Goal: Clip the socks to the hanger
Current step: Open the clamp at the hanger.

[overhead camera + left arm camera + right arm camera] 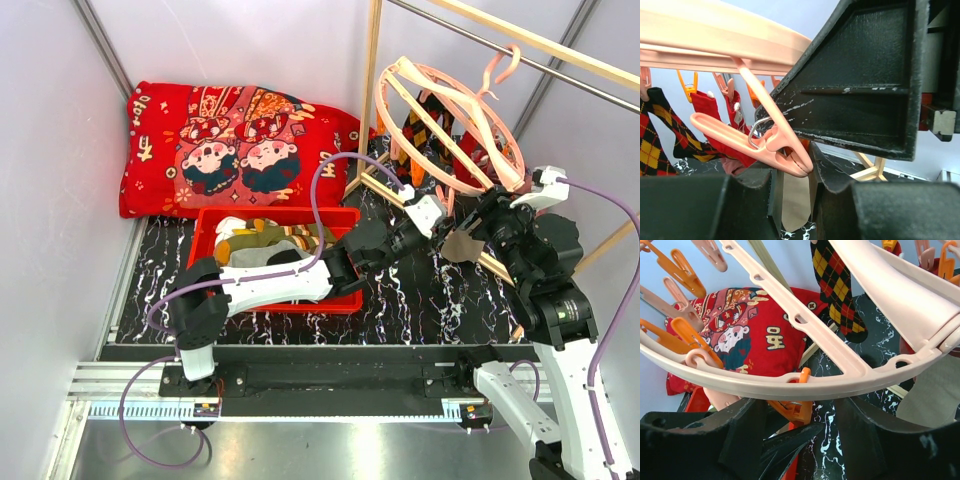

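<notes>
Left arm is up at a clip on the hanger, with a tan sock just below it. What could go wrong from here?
1. The pink clip sits at the tips of the left claw; it could slip out.
2. The tan sock hangs just under the clip's closed end and might drop if not caught.
3. The right claw is close beneath the hanger ring; a nudge could swing it.

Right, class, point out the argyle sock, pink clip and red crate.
argyle sock (837, 285), right wrist view, patterned middle.
pink clip (775, 145), left wrist view, near spring.
red crate (340, 300), top view, front wall.
</notes>
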`<act>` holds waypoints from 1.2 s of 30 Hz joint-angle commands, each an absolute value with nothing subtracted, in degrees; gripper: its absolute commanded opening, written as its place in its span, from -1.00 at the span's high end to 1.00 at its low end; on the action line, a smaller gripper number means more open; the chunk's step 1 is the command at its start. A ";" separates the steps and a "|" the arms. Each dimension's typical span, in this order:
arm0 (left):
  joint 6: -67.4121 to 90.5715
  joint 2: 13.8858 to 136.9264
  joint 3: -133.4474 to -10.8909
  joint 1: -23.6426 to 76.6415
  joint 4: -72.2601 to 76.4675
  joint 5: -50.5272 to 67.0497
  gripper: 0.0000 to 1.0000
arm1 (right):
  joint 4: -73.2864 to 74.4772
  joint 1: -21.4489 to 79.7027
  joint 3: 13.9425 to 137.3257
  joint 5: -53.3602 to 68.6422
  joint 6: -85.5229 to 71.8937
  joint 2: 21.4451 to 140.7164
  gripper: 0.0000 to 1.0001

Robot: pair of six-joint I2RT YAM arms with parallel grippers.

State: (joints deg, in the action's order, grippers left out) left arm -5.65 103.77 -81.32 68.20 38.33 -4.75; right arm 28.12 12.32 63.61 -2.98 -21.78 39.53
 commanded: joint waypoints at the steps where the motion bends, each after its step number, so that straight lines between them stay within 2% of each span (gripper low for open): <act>1: -8.09 103.53 -83.50 70.05 36.30 -3.78 1.00 | 22.41 12.48 65.65 -4.66 -22.50 40.43 -0.18; 10: -7.21 103.01 -82.79 70.49 35.33 -4.13 1.00 | 22.24 12.48 65.83 -4.74 -21.71 40.25 0.38; 12: -6.95 102.66 -82.27 70.49 35.42 -5.09 0.89 | 22.50 12.48 65.74 -4.92 -21.71 40.25 0.57; 15: -6.24 101.43 -81.22 70.40 35.59 -6.76 0.75 | 22.85 12.48 65.48 -5.45 -22.23 39.82 0.68; 22: -2.99 95.73 -75.86 70.23 38.05 -10.54 0.23 | 23.64 12.48 65.13 -7.03 -24.69 39.11 0.98; 31: 3.07 83.95 -63.91 68.47 34.64 -13.71 -0.46 | 24.00 12.48 63.90 -8.26 -28.91 38.41 1.00; 34: 5.79 79.29 -60.13 67.50 30.25 -14.68 -0.57 | 23.82 12.48 62.93 -9.14 -30.76 37.97 1.00; 36: 8.69 76.13 -57.05 65.92 26.73 -15.29 -0.72 | 23.29 12.48 62.06 -9.40 -31.55 37.53 1.00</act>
State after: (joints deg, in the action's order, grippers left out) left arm 3.46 82.32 -60.51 67.85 30.81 -12.32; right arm 26.63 12.69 63.35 -6.20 -28.12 38.26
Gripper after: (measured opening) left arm 0.810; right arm 0.338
